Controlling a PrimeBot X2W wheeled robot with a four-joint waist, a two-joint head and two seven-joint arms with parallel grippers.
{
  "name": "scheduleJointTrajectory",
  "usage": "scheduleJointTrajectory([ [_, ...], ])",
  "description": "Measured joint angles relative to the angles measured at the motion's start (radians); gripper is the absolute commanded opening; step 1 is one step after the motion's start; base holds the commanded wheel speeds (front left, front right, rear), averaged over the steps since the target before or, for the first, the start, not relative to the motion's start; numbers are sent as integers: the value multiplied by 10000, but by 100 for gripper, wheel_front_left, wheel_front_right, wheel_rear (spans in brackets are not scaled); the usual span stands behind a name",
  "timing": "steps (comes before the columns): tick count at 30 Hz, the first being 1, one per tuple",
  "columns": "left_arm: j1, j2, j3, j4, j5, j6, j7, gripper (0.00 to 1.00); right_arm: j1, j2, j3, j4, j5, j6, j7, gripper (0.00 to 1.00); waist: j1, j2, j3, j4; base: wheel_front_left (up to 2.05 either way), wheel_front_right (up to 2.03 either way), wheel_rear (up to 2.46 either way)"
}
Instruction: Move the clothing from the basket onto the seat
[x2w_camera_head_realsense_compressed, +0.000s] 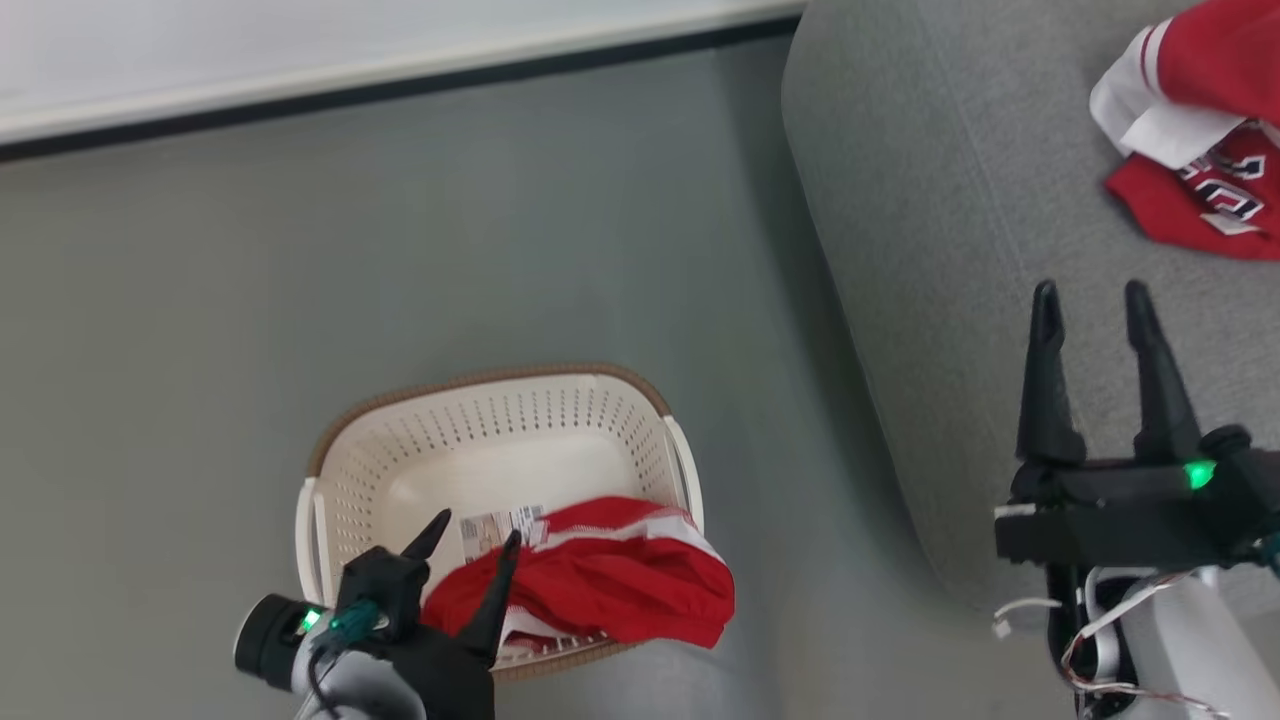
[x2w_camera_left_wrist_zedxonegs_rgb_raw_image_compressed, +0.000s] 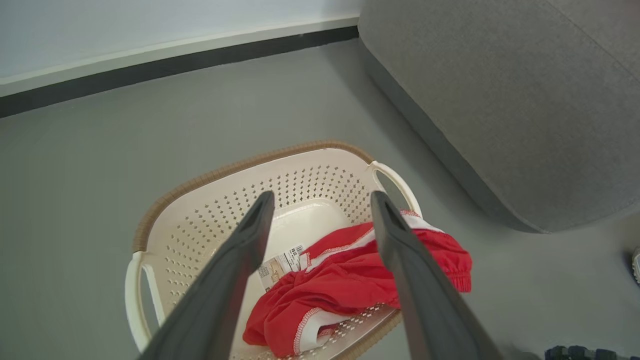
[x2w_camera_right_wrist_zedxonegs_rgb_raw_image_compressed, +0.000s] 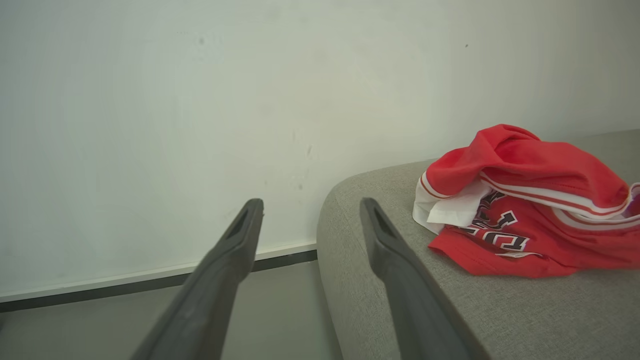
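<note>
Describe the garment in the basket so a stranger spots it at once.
On the floor beside the big grey seat stands a cream basket. A crumpled red garment lies in it, spilling over its rim on the seat side. Unlike the lettered red garment on the seat, it shows white striped trim and no lettering.
</note>
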Motion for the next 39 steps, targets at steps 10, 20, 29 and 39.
scheduleJointTrajectory([
  [10,-1206,-63,-1011,1266,731,-395,750,100,-779,-40,-378,-548,-138,-4,-2,100,0,0,1355,-131,0,0,0],
  [20,-2351,-309,-1764,2451,1091,-608,965,100,-1484,-33,-539,-711,-313,-21,-2,100,0,1,2741,-182,0,0,0],
  [29,-2967,-313,-2104,3359,1329,-688,901,100,-1657,50,-453,-715,-430,-35,-2,100,-1,1,3458,-260,0,0,0],
  [39,-3961,-282,-2640,4351,1676,-694,1005,100,-1649,69,-476,-1043,-531,-33,-2,100,-1,0,4106,-487,0,0,0],
])
